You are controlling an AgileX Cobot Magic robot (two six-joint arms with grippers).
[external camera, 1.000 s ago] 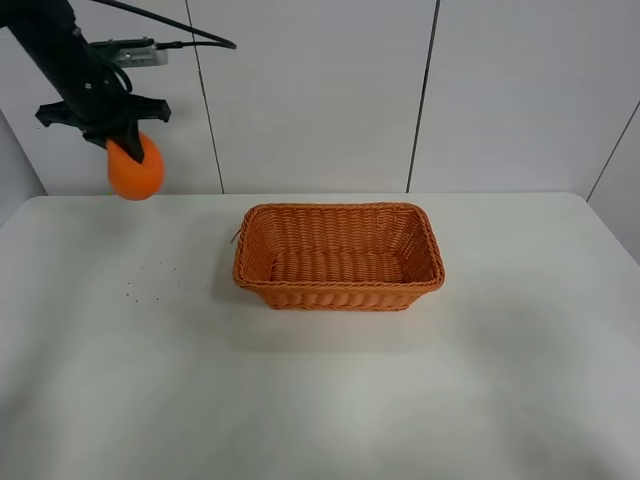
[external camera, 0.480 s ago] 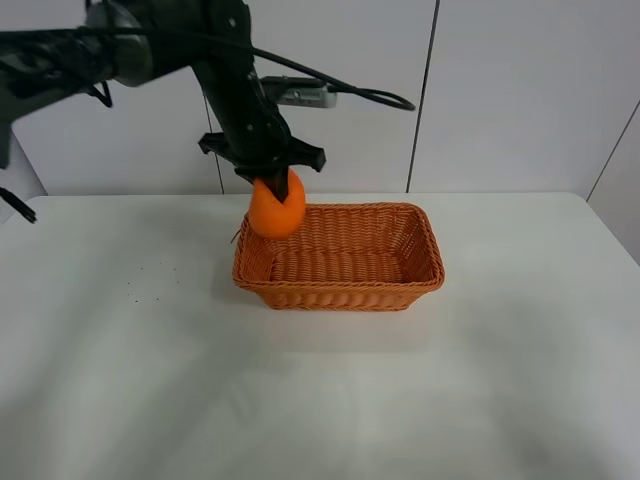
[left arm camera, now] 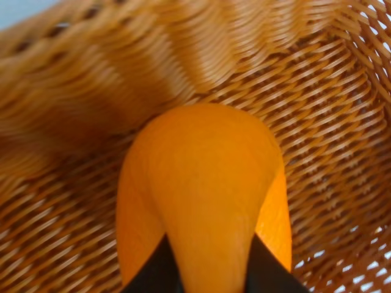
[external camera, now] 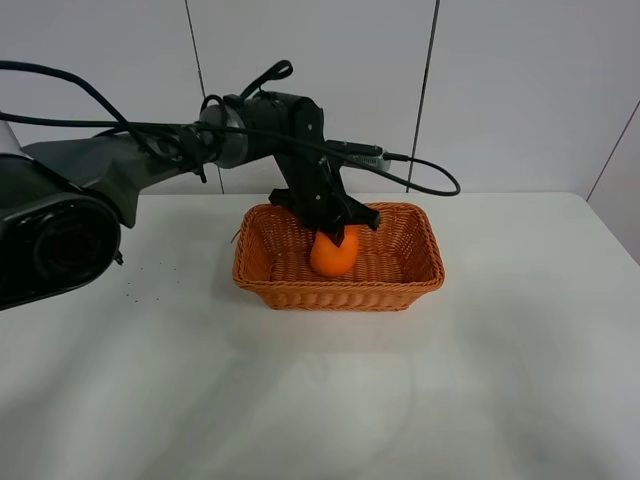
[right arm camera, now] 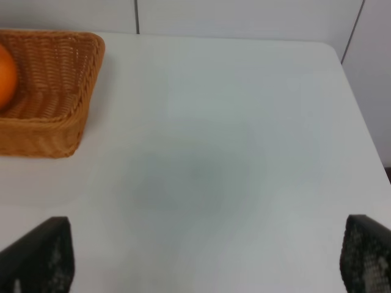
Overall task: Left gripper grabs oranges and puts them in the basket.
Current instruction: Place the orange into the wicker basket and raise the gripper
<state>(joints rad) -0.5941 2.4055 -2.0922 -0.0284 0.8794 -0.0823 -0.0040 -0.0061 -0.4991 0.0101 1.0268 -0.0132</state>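
The orange (external camera: 334, 254) is down inside the wicker basket (external camera: 340, 290), near its middle. My left gripper (external camera: 334, 234) reaches into the basket from above and is shut on the top of the orange. In the left wrist view the orange (left arm camera: 208, 183) fills the middle, with black fingers (left arm camera: 153, 276) on either side of it and the basket weave (left arm camera: 317, 122) close behind. I cannot tell if the orange touches the basket floor. The right wrist view shows the orange (right arm camera: 5, 76) in the basket (right arm camera: 55, 91). My right gripper (right arm camera: 201, 253) is open and empty.
The basket stands on a white table (external camera: 300, 400) in front of a white panelled wall (external camera: 500, 90). The left arm (external camera: 150, 150) and its black cable (external camera: 430, 180) stretch across the back left. A few dark specks (external camera: 150, 280) lie left of the basket.
The left gripper carried the orange from high at the far left, over the basket's left rim, and down into the basket. The basket has not moved.
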